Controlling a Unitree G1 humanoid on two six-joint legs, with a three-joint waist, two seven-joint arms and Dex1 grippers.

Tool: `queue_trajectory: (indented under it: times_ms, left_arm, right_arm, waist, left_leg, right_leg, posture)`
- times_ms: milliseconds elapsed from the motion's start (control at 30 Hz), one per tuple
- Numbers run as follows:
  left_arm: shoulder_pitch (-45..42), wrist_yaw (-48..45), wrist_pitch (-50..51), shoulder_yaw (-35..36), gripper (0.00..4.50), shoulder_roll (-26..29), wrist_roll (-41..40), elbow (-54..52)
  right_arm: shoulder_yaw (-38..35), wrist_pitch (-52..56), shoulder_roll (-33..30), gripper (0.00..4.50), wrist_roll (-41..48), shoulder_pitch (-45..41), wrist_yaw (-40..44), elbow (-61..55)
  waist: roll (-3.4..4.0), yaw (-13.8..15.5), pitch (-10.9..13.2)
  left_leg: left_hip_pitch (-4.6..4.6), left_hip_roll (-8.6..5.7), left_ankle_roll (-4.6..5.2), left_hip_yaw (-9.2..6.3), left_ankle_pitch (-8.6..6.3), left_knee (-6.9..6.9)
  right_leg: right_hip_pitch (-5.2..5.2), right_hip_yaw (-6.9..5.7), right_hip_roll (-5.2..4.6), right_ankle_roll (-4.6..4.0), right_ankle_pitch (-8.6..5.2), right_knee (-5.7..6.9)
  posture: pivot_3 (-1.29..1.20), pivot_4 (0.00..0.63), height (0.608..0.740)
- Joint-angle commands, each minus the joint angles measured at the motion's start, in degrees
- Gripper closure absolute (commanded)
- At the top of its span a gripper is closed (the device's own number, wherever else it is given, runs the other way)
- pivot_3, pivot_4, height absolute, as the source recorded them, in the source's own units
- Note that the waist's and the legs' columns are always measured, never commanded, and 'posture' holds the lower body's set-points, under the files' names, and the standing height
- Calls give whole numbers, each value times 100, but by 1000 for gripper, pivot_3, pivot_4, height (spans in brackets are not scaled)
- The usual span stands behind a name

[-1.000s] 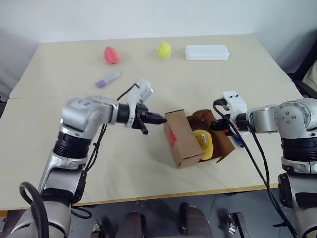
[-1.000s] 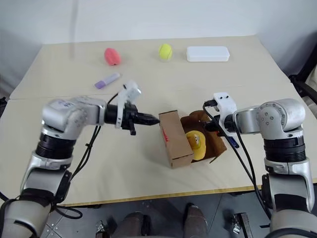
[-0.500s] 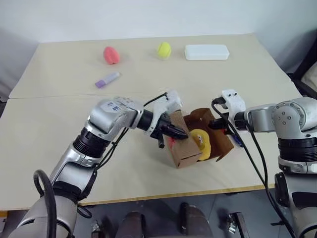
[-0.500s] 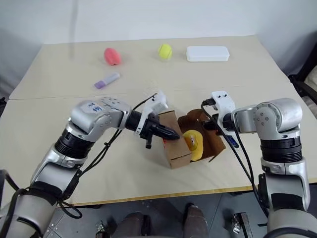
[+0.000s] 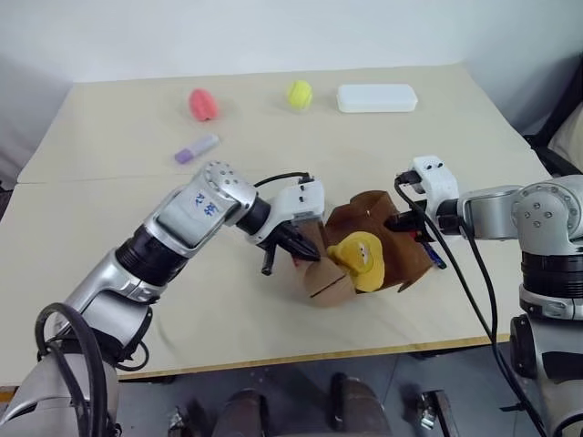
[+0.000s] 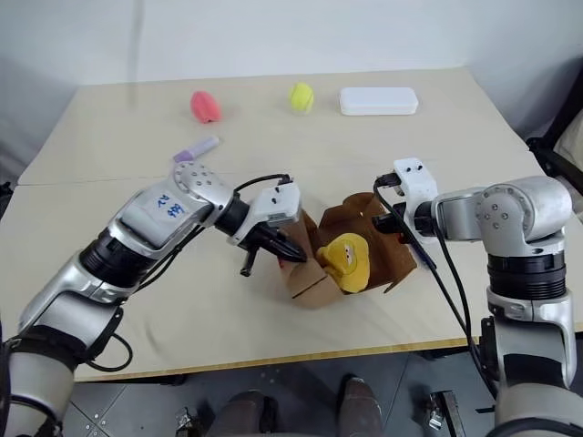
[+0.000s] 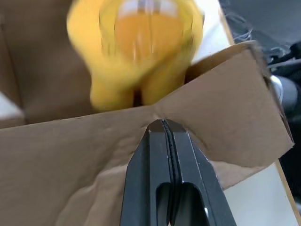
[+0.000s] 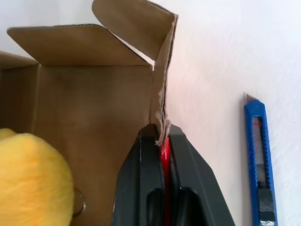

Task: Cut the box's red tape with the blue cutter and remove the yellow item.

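**Box open, yellow item showing**

Head view: the brown cardboard box (image 5: 364,241) lies open mid-table, the lumpy yellow item (image 5: 360,259) in its mouth.

Left wrist: left gripper (image 7: 164,123) pressed together against a flap.

Right wrist: right gripper (image 8: 160,134) pinches a flap edge with red tape (image 8: 164,153); blue cutter (image 8: 257,155) beside the box.

pink egg (image 5: 203,103); yellow-green ball (image 5: 299,92); white case (image 5: 377,97); lilac marker (image 5: 197,149)

The box (image 5: 364,246) lies open with the yellow item (image 5: 363,259) bulging from its mouth. The left end effector (image 5: 305,252) crowds one wall, the right end effector (image 5: 401,221) a flap. The near worktop (image 5: 228,319) is bare; the blue cutter (image 8: 258,165) seems just beside the right flap.
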Motion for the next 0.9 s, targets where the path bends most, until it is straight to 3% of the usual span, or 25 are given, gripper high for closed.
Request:
queue_trajectory:
  times_ms: [33, 167, 433, 600, 700, 767, 900]
  left_arm:
    - [453, 166, 412, -295, 4500, 202, 365, -92]
    - [697, 400, 727, -67, 4500, 196, 297, -364]
    - [1002, 913, 881, 258, 4500, -124, 377, -242]
    - [1053, 1275, 741, 503, 4500, -408, 474, 146]
    - [1106, 1356, 663, 581, 4500, -498, 473, 210]
    - [1142, 1414, 666, 640, 4500, -528, 473, 206]
    - [1146, 1488, 797, 803, 3690, -562, 412, 283]
  right_arm:
    - [-227, 28, -159, 4443, 160, -156, -215, -24]
    - [-264, 28, -81, 4443, 449, -173, -470, 86]
    - [-385, 28, 350, 4443, 983, 245, -1177, -30]
    - [-416, -99, 594, 4443, 401, 668, -1005, -796]
    - [-402, -288, 573, 3857, 158, 852, -761, -958]
    - [-390, -340, 551, 3204, 77, 893, -548, -1101]
    - [-459, -426, 542, 1885, -134, 864, -258, -1233]
  waist:
    - [0, 31, 0]
    - [0, 151, 0]
    - [-16, 120, 10]
    - [-15, 135, 9]
    - [-15, 136, 9]
    - [-15, 125, 9]
    - [-14, 118, 9]
  left_leg:
    - [0, 0, 1, 0, 0, 7]
    - [-12, -1, 8, -1, -4, 45]
    - [-39, -1, 21, -5, -12, 56]
    - [-36, -1, 20, -3, -11, 59]
    - [-34, -2, 21, -3, -11, 72]
    - [-34, -2, 21, -3, -11, 72]
    - [-30, -1, 21, -1, -11, 71]
  right_leg:
    - [3, 0, -2, 0, 0, 0]
    - [7, 5, -3, -5, 3, 3]
    - [-10, 3, -3, -5, 4, 8]
    - [-9, 0, -3, -4, 4, 9]
    - [0, 5, -3, -5, 4, 8]
    - [0, 7, -3, -5, 5, 9]
    - [-3, 9, -3, -6, 5, 15]
  posture:
    - [0, 150, 740]
    - [0, 150, 740]
    - [0, 150, 740]
    - [0, 150, 740]
    - [0, 150, 740]
    - [0, 150, 740]
    - [0, 150, 740]
